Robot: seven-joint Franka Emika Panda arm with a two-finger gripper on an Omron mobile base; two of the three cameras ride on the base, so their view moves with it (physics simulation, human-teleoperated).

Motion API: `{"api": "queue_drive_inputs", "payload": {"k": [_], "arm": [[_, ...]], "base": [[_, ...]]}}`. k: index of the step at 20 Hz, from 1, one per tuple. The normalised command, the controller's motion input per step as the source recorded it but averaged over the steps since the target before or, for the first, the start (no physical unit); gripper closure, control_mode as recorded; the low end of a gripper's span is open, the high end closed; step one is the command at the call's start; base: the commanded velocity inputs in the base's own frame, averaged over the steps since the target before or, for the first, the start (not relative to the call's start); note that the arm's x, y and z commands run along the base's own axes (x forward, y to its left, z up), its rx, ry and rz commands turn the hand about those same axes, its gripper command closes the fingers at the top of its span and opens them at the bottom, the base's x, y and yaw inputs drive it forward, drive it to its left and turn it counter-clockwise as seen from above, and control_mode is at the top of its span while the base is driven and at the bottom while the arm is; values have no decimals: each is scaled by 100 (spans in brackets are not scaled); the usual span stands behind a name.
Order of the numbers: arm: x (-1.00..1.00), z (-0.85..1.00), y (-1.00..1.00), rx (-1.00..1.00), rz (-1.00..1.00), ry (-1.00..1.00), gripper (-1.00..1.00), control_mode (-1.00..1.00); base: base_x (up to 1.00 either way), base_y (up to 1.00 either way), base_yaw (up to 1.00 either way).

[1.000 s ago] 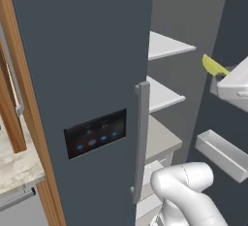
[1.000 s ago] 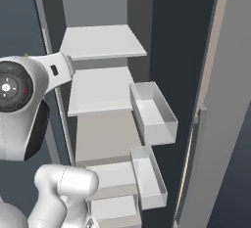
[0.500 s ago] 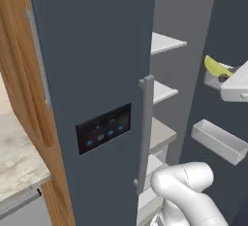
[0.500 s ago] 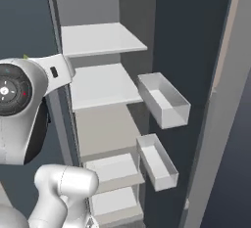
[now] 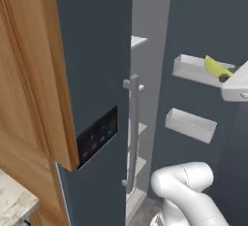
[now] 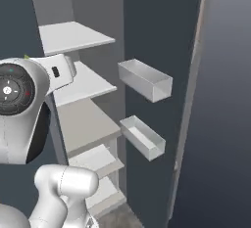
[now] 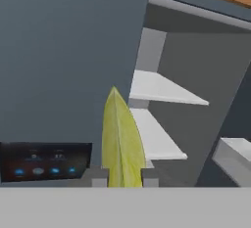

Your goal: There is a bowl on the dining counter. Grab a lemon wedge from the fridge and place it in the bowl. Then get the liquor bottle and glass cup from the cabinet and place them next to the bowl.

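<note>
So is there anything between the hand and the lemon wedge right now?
No. The hand is already closed on the lemon wedge, which sticks up between its fingertips, with the open fridge beyond it. The bowl isn't in view, so I can't tell whether the way to it is clear.

The tall slate-grey two-door fridge (image 5: 97, 65) has a dull dark blue-grey skin, and its glossy black control panel (image 7: 45, 161) carries small blue lights. Inside, the flat shelves (image 6: 73, 36) are pale grey-white — the rectangular door bins (image 6: 145, 79) match them. The thin lemon wedge (image 7: 121, 144) is yellow-green with a paler streak down its middle. The wooden side panel (image 5: 29, 70) is warm orange-brown, finely grained — the long vertical handle (image 5: 132, 133) is light grey.
</note>
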Motion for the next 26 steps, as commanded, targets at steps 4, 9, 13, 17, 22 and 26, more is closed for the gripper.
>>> {"api": "queue_drive_inputs", "payload": {"k": [4, 9, 13, 17, 22, 26], "arm": [[0, 0, 0, 0, 0, 0, 100, 100], [0, 0, 0, 0, 0, 0, 100, 100], [0, 0, 0, 0, 0, 0, 100, 100], [0, 0, 0, 0, 0, 0, 100, 100], [0, 0, 0, 0, 0, 0, 100, 100], [0, 0, 0, 0, 0, 0, 100, 100]], "base": [[-14, 16, -70], [-9, 1, -75], [-8, 0, -75], [-27, -8, -65], [-36, -20, -58], [-25, -23, -59]]}}
